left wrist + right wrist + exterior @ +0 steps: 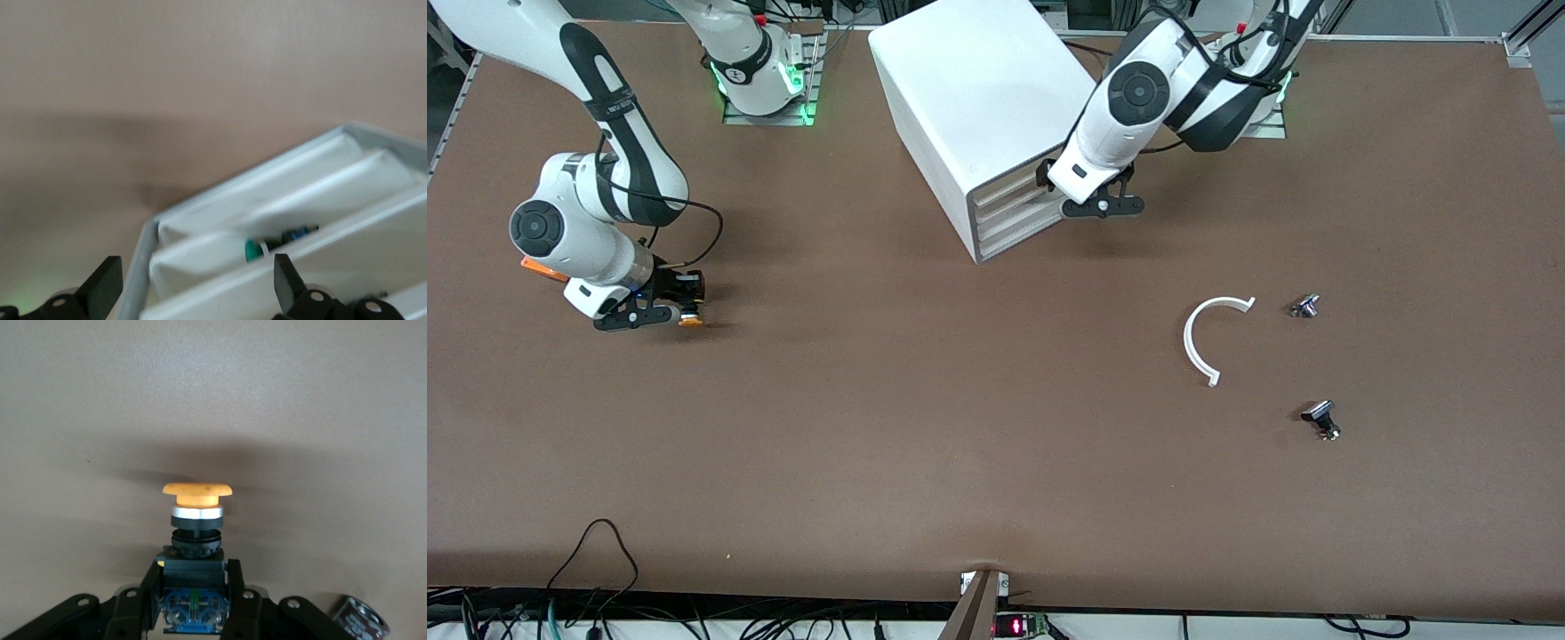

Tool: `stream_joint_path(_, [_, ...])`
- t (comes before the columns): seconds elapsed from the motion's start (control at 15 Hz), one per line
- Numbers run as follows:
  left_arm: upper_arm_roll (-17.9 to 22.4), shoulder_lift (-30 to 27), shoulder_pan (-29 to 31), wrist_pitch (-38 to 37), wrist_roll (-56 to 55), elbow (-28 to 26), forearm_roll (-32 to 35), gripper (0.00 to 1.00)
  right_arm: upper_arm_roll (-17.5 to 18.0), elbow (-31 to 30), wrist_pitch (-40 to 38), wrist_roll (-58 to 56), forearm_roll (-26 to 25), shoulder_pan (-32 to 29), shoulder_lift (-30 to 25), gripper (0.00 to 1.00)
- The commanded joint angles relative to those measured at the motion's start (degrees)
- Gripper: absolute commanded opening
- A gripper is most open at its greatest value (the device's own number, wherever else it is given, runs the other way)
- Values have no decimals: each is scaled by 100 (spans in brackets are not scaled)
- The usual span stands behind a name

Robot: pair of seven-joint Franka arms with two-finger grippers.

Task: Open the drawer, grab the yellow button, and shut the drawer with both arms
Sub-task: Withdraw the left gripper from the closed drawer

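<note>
The white cabinet (pixel 978 98) stands at the back middle of the table. Its uppermost drawer (pixel 1007 188) sits pushed in, about level with the lower fronts. My left gripper (pixel 1100 206) is open and empty, just in front of the drawer fronts at their end toward the left arm. In the left wrist view the left gripper (pixel 197 288) straddles the stacked fronts (pixel 267 230). My right gripper (pixel 679 307) is shut on the button (pixel 690 318), low over the table toward the right arm's end. The right wrist view shows its orange cap (pixel 197 491) sticking out past the right gripper (pixel 193 587).
A white C-shaped ring (pixel 1209 342) and two small silver-black metal parts (pixel 1305 306) (pixel 1321 420) lie toward the left arm's end. An orange block (pixel 543 268) peeks out beside the right wrist. A gap between two lower drawer fronts shows a green part (pixel 252 250).
</note>
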Motion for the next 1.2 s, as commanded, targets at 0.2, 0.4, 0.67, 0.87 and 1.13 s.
stream_joint_path(0.2, [855, -336, 1142, 67, 1680, 513, 786, 100, 59, 47, 60, -1, -179, -80, -57, 79])
stream_joint_path(0.4, [1743, -739, 1142, -3, 2867, 539, 795, 100, 77, 327, -255, 52, -126, -80, -92, 100])
stream_joint_path(0.67, [2413, -1311, 1072, -1948, 3644, 1467, 804, 100, 348, 1241, -1319, 298, -108, -80, -118, 100])
stream_joint_path(0.87, [2466, -1277, 1020, -2779, 3644, 2348, 1198, 100, 629, 1733, -1652, 438, -82, -71, -233, 100])
stream_joint_path(1.13, [2484, -1145, 922, -3018, 3582, 2482, 1489, 100, 877, 2936, -2996, 1245, 426, 200, -251, 100])
